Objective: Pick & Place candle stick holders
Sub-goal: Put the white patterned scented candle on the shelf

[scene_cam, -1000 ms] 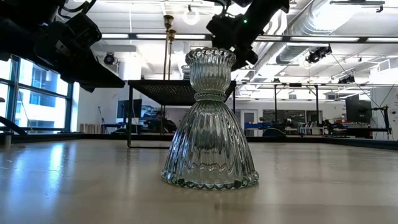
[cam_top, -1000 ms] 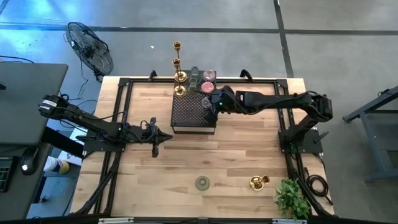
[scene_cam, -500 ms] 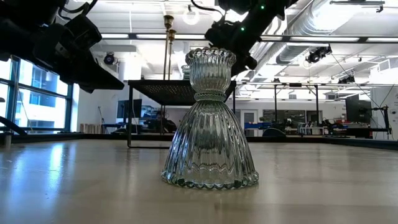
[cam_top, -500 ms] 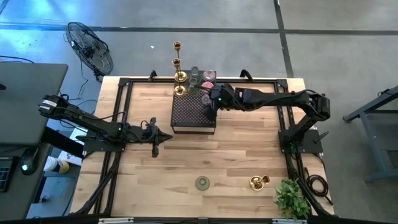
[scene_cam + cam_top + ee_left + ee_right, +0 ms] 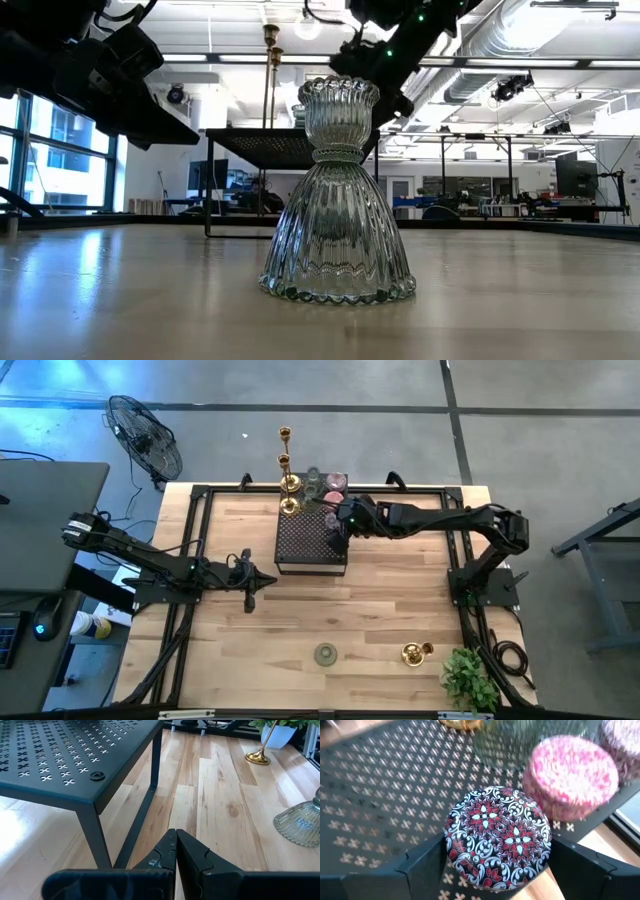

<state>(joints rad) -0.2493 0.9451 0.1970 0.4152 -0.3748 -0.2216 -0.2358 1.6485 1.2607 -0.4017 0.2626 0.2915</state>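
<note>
Right claw (image 5: pixel 497 865) closed on round floral black-red patterned holder (image 5: pixel 498 837) on dark perforated metal stand (image 5: pixel 375 795), setting it down. Pink speckled cup (image 5: pixel 569 775) just beyond. Left claw (image 5: pixel 176 851) closed, empty, waiting beside stand over bench (image 5: pixel 220 795).

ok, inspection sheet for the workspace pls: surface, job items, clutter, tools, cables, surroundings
Surface: wooden table in a black frame; a dark perforated stand sits at the far middle.
Job's things: patterned holder on the stand, between the right tool's fingers; pink holders beside it; tall gold candlesticks at the stand's far edge; clear ribbed glass holder and gold holder on the near table.
Clutter: potted plant at the near right corner.
Tools: right tool closed on the patterned holder; left tool shut, waiting beside the stand.
Cables: coiled cable beside the plant.
Surroundings: floor fan, desk to the left.
</note>
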